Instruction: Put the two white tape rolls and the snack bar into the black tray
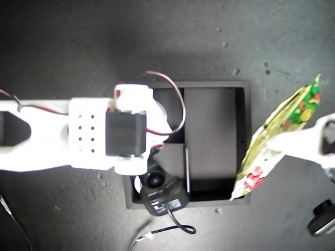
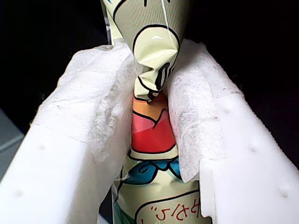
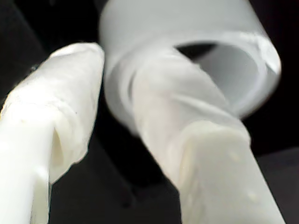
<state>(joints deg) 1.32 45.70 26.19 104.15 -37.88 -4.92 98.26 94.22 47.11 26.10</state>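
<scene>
The snack bar (image 1: pixel 282 137) hangs at a slant on the right side of the exterior view, its lower end over the right rim of the black tray (image 1: pixel 212 83) and its green crimped end up near the frame's right edge. My first gripper (image 2: pixel 154 119) is closed tight on it: in the first wrist view the padded fingers (image 2: pixel 100 107) squeeze the wrapper thin between them. In the exterior view that arm reaches in from the right edge.

A white tape roll (image 3: pixel 187 70) fills the upper part of the second wrist view, blurred. My second gripper (image 3: pixel 117 112) stands partly open around the roll's wall, one finger (image 3: pixel 196 154) lying across the ring toward its hole, the other outside; whether they grip it I cannot tell. In the exterior view the second arm comes from the left edge and covers the tray's left part, hiding the roll. The tray's long compartment shows bare black floor
</scene>
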